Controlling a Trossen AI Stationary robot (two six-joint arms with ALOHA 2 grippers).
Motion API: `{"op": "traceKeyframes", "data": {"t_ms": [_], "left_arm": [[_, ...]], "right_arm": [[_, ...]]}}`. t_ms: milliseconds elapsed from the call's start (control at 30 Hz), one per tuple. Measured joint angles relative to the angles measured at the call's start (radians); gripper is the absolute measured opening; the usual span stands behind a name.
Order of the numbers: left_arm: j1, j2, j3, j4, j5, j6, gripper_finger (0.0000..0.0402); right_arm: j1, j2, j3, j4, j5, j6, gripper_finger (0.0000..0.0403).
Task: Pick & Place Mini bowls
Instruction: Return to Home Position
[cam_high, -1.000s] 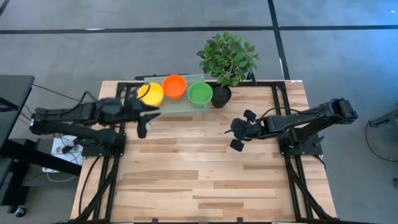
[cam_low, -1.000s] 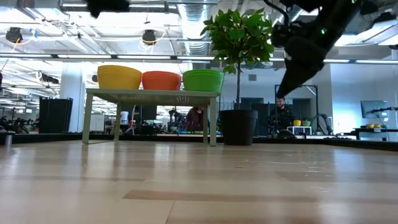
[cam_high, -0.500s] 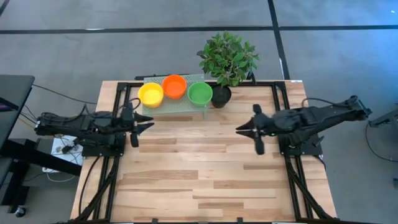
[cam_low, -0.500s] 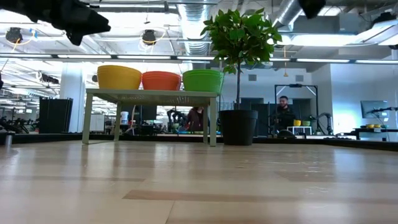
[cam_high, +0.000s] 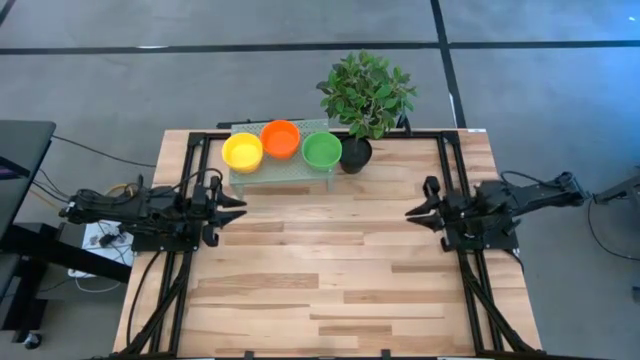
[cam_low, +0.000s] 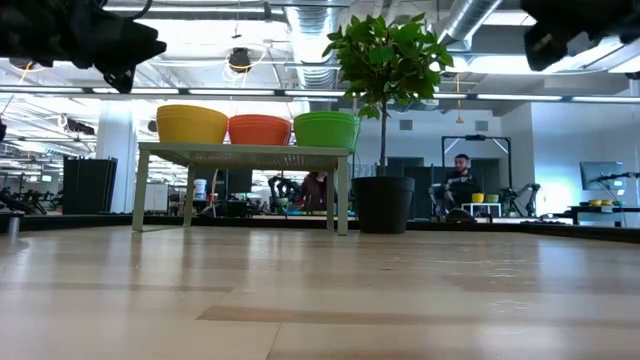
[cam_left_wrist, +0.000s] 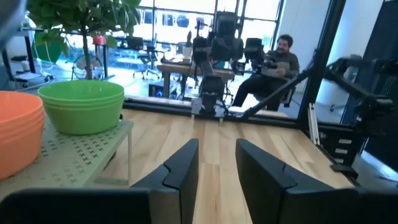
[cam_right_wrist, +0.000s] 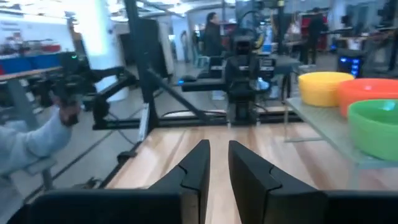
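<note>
Ahead of my left pincer (cam_left_wrist: 216, 163), past the pale plank table (cam_left_wrist: 168, 127), a person (cam_left_wrist: 280, 59) sits among desks and chairs before bright windows (cam_left_wrist: 168, 15). Ahead of my right pincer (cam_right_wrist: 219, 163) stands a white pillar (cam_right_wrist: 99, 37), and a grey sleeve (cam_right_wrist: 31, 140) shows off to one side. Beneath my pincers' table lies grey floor (cam_high: 300, 90) crossed by dark lines. Overhead run silver ducts (cam_low: 300, 20) and strip lights (cam_low: 560, 97).

Nothing legible shows: no word, label, brand, number or sign can be read on the bowls (cam_high: 281, 139), the shelf (cam_high: 290, 173), the pot (cam_high: 355, 156) or in the room behind.
</note>
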Motion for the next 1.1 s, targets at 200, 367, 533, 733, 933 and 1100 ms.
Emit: {"op": "traceKeyframes", "data": {"t_ms": [200, 367, 533, 733, 933, 1100], "left_arm": [[0.000, -0.035, -0.031, 0.035, 0.001, 0.001, 0.0108], [0.000, -0.064, -0.071, 0.035, 0.011, 0.001, 0.0108], [0.002, -0.095, -0.106, 0.037, 0.010, 0.000, 0.0108], [0.003, -0.103, -0.151, 0.083, 0.007, -0.013, 0.0108], [0.003, -0.103, -0.175, 0.166, 0.008, -0.014, 0.0108], [0.003, -0.102, -0.175, 0.178, 0.008, -0.014, 0.0108]], "right_arm": [[0.000, -0.186, -0.089, -0.026, -0.016, -0.013, 0.0054], [0.002, -0.283, -0.156, -0.037, -0.017, -0.017, 0.0054], [0.000, -0.280, -0.161, -0.058, -0.016, -0.015, 0.0054], [0.002, -0.283, -0.161, -0.082, -0.045, -0.022, 0.0054], [0.002, -0.283, -0.205, 0.009, -0.045, -0.014, 0.0054], [-0.005, -0.283, -0.259, 0.096, -0.035, -0.029, 0.0054]]}}
